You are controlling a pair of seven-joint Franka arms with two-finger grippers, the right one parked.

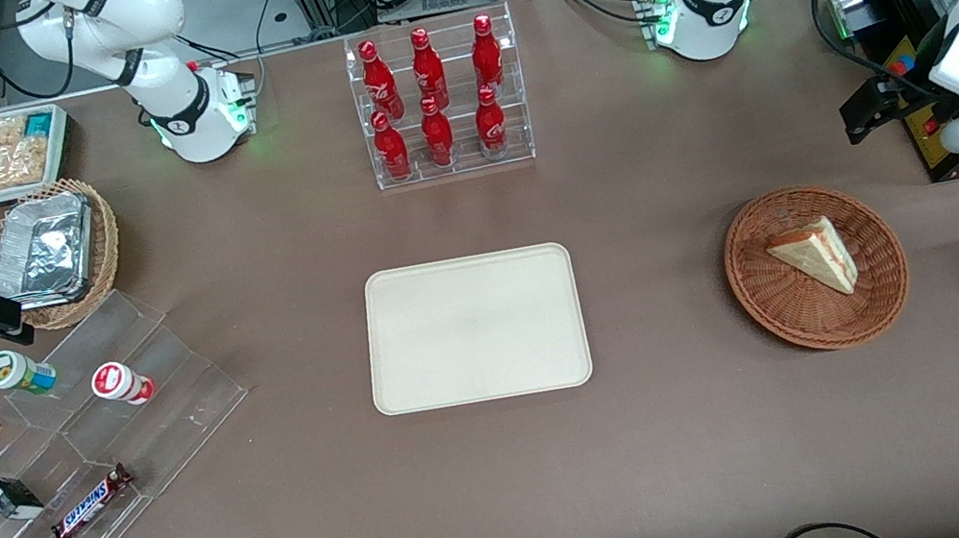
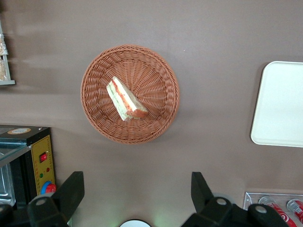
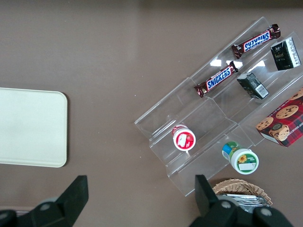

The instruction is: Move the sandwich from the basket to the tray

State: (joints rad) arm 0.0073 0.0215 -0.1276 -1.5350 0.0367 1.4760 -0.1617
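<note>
The brown tabletop [image 1: 682, 430] carries the cream tray [image 1: 474, 328] at its middle and, toward the working arm's end, the reddish wicker basket [image 1: 824, 318]. The sandwich [image 1: 816, 254] lies inside the basket. The tool [image 2: 135, 191] hovers above the bare tabletop just beside the basket, fingers spread wide, holding nothing.

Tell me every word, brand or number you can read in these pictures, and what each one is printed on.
"SNICKERS" on one chocolate bar on the clear stepped stand.
"SNICKERS" on a second chocolate bar beside it.
White script on the red bottles: too small to read.
Labels on the two small cups, dark boxes and cookie box: unreadable.
The sandwich, basket and tray carry no text.
The gripper, open, hangs above the table near the basket: no text.
</note>
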